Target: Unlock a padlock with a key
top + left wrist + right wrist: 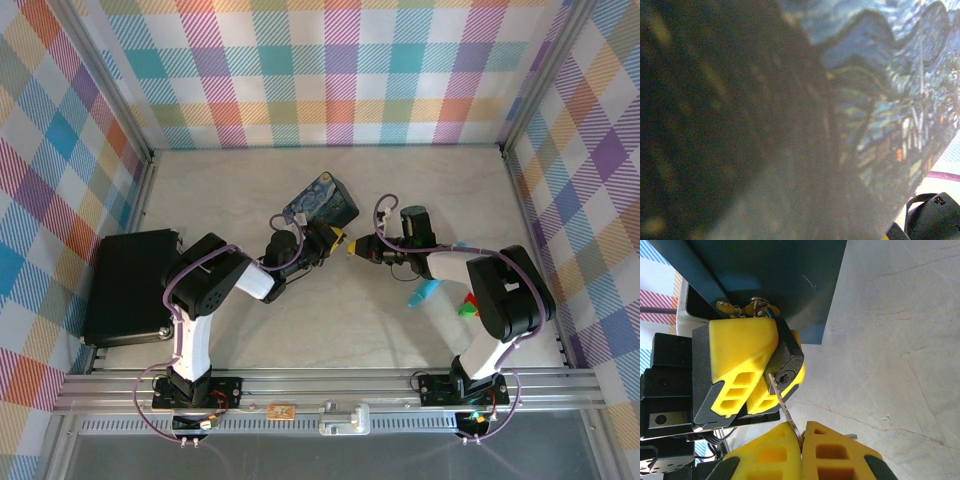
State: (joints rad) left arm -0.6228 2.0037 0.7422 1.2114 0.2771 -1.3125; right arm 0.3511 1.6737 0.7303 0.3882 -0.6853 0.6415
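In the right wrist view the padlock [788,359], small with a dark body, sits pinched between the yellow fingers [740,350] of my left gripper [336,240], which is shut on it. A brass-coloured clasp shows against the blue tin's dark side. My right gripper [802,434] is shut on the key [785,402], whose thin toothed blade slants up and to the left. The blade's tip rests against the padlock's face just left of the round keyhole [785,376], outside the slot. Seen from above, the two grippers meet tip to tip at mid-table.
The blue painted tin [322,200] lies just behind the grippers, and its blurred painted surface [890,75] sits close to the left wrist camera. A black case [130,285] lies at the left wall. A turquoise stick [425,292] and a red-green block [467,305] lie by the right arm.
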